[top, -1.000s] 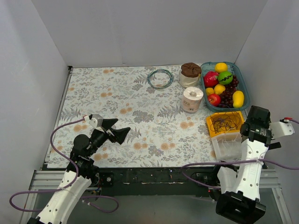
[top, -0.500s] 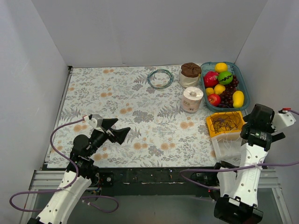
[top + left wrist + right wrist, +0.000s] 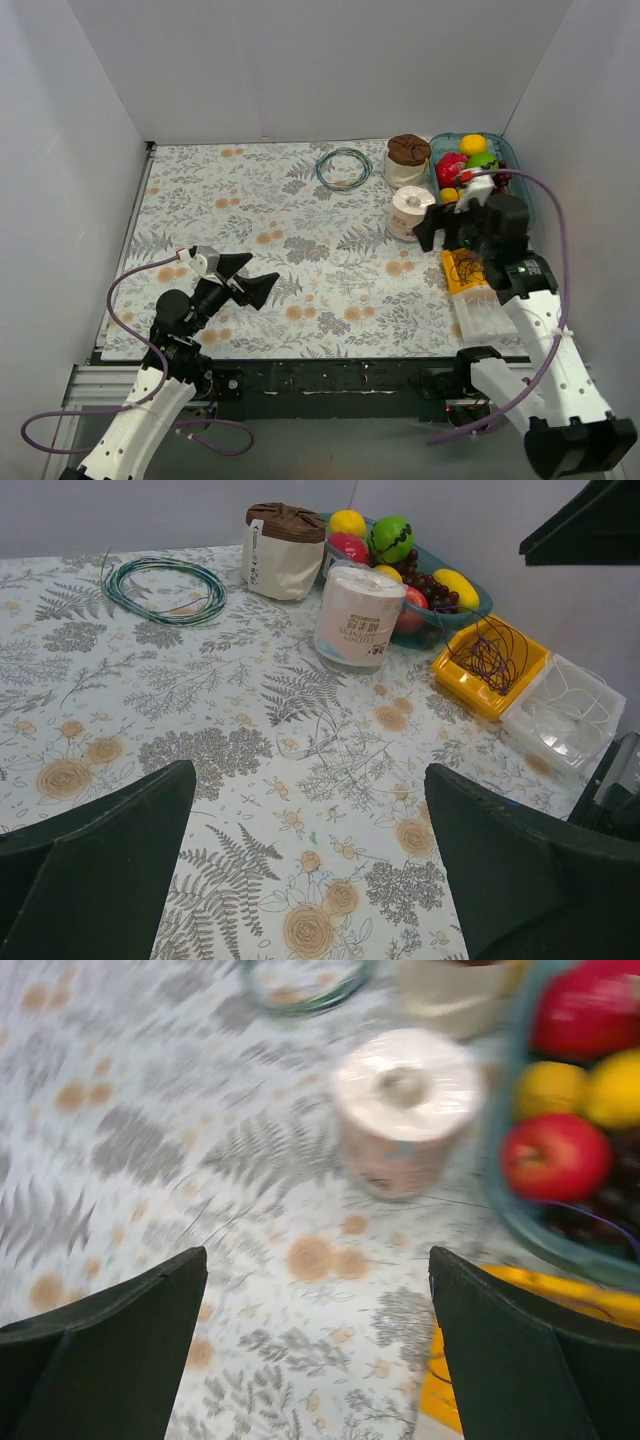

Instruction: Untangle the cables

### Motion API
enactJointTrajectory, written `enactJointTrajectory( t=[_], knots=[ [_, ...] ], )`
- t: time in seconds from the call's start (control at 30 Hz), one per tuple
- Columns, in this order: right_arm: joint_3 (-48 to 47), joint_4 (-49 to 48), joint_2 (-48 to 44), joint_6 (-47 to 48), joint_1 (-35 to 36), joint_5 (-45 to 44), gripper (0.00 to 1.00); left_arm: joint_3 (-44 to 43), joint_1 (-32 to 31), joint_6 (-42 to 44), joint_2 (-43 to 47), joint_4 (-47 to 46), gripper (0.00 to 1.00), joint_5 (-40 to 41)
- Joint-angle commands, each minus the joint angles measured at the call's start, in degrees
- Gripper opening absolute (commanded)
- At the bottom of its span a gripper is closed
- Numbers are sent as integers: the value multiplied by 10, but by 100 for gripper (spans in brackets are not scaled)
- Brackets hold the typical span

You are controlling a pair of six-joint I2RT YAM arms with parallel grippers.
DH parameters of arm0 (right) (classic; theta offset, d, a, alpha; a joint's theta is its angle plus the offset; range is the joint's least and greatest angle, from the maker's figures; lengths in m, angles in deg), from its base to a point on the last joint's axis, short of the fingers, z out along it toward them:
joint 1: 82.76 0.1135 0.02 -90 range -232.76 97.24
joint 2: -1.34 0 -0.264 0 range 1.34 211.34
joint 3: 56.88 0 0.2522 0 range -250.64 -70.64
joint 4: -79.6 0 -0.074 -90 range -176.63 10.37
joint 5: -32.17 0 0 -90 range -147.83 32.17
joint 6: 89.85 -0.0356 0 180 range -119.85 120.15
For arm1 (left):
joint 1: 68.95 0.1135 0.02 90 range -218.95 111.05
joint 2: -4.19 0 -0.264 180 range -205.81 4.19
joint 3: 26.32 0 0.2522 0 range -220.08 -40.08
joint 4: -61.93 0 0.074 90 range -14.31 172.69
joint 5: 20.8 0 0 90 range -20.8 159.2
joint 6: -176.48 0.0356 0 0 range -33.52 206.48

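Right claw [image 3: 432, 232] swung toward paper roll [image 3: 410, 212], spread wide, cables [image 3: 492, 652] untouched

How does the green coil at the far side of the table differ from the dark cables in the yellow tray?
The green coil is teal-green; the dark cables are near black. The green coil forms a neat, flat, open ring, while the dark cables are a jumbled bunch. The green coil lies bare on the tablecloth; the dark cables sit inside the yellow tray. Both are thin cable, untouched.
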Motion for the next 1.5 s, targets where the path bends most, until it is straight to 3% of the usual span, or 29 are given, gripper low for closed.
enactJointTrajectory(
  t=[0.0,0.1,0.37,0.9,1.0,1.1,1.13,1.2,1.23,1.47],
  knots=[
    [-8,2,49,124,265,-117,98,11,2,12,-9,-9,98,-6],
    [-24,35,143,123,349,-174,98,16,2,15,-14,-15,98,-8],
    [-82,21,377,-17,403,-236,97,25,2,22,-35,-31,98,-6],
    [-135,-44,564,-74,416,-194,95,23,2,25,-58,-42,98,-20],
    [-141,-36,574,-78,416,-193,85,23,2,26,-56,-42,98,-19],
    [-142,-29,574,-79,416,-190,66,24,3,25,-53,-41,98,-19],
    [-145,-19,575,-88,416,-194,41,24,2,25,-52,-41,98,-20],
    [-157,14,575,-92,416,-219,6,24,2,25,-48,-41,98,-19],
    [-160,22,571,-93,416,-220,1,25,2,26,-46,-41,98,-19],
    [-157,53,442,-126,409,-258,1,30,2,24,-30,-43,98,-18]
  ],
)
